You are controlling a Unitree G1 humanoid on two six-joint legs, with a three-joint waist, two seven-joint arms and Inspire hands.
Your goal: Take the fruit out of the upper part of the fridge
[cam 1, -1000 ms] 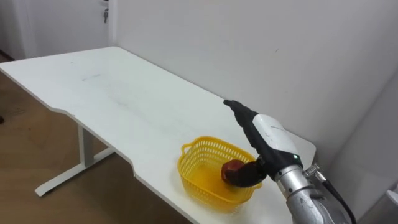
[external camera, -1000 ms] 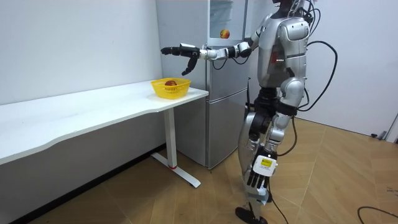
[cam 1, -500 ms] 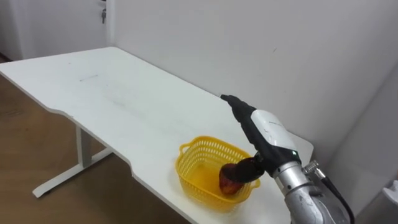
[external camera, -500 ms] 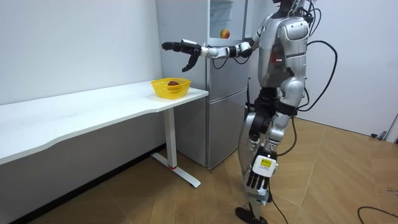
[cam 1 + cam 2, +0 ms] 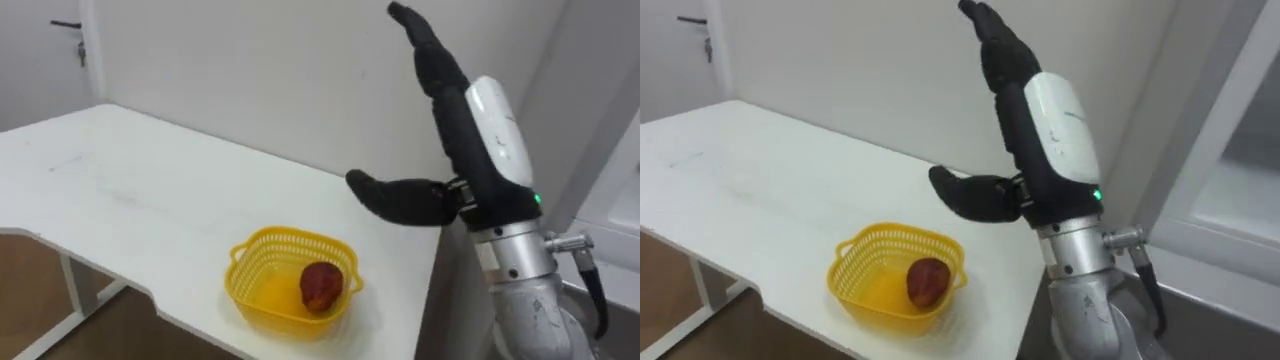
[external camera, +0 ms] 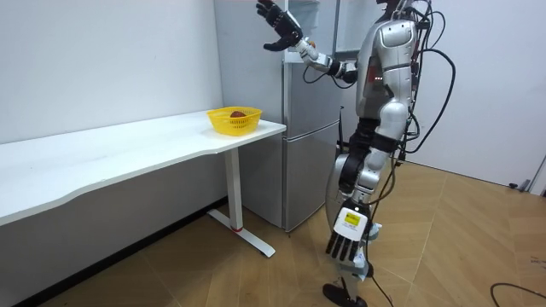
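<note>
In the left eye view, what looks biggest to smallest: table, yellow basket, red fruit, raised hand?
1. table
2. right hand, enlarged by nearness to the camera
3. yellow basket
4. red fruit

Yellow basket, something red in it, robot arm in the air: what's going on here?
The robot stands beside the fridge at the end of the white table. Its right hand is held high, open and empty. A red fruit lies in the yellow basket on that table; the left hand hangs low.
</note>
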